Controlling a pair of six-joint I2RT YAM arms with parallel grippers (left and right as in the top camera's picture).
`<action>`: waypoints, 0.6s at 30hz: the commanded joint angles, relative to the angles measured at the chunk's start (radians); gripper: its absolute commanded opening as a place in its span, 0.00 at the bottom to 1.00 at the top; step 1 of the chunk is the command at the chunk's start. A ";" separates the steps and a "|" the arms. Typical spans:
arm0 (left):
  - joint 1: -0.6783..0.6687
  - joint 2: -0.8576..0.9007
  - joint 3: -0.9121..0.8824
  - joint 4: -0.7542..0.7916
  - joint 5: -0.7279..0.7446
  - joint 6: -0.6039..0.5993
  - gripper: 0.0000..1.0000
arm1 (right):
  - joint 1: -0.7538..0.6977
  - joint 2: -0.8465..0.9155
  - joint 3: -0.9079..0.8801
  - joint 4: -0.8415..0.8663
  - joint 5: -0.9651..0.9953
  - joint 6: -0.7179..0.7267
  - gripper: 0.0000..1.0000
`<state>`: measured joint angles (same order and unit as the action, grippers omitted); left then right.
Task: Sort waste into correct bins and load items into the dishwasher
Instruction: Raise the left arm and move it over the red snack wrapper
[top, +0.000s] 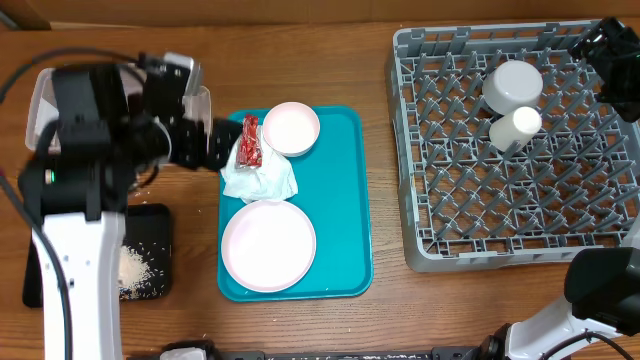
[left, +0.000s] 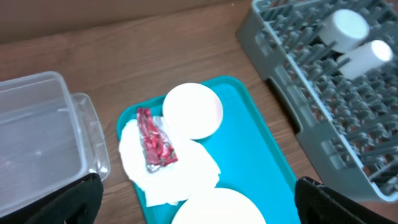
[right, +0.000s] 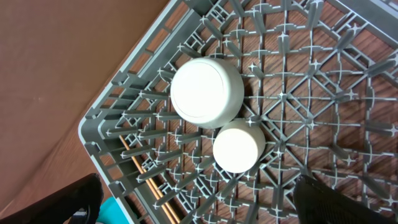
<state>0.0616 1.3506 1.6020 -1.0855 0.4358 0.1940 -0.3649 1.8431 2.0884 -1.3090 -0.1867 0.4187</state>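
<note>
A red snack wrapper (top: 249, 141) lies on a crumpled white napkin (top: 262, 180) on the teal tray (top: 345, 200), next to the small pink plate (top: 291, 128). The large pink plate (top: 268, 245) lies at the tray's near end. My left gripper (top: 215, 145) is open and empty, just left of the wrapper (left: 155, 140) and napkin (left: 180, 171). The grey dish rack (top: 520, 200) holds an upturned bowl (top: 512, 85), a cup (top: 515, 127) and chopsticks (right: 149, 180). My right gripper (top: 610, 50) hovers open over the rack's far right corner, above the bowl (right: 206, 92) and cup (right: 239, 146).
The clear tub (left: 37, 143) stands left of the tray, partly under my left arm (top: 90, 150). The black tray (top: 150, 250) with loose rice sits at the front left. Bare wood runs between the teal tray and the rack.
</note>
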 joint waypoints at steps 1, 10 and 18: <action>-0.017 0.095 0.105 -0.056 -0.216 -0.122 1.00 | 0.005 -0.002 0.007 0.005 -0.006 0.001 1.00; -0.056 0.336 0.222 -0.194 -0.406 -0.150 1.00 | 0.005 -0.003 0.007 0.005 -0.006 0.001 1.00; -0.056 0.463 0.222 -0.088 -0.171 -0.150 1.00 | 0.005 -0.003 0.007 0.005 -0.006 0.001 1.00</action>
<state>0.0124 1.7782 1.7947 -1.1961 0.1543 0.0570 -0.3649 1.8431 2.0884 -1.3087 -0.1871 0.4183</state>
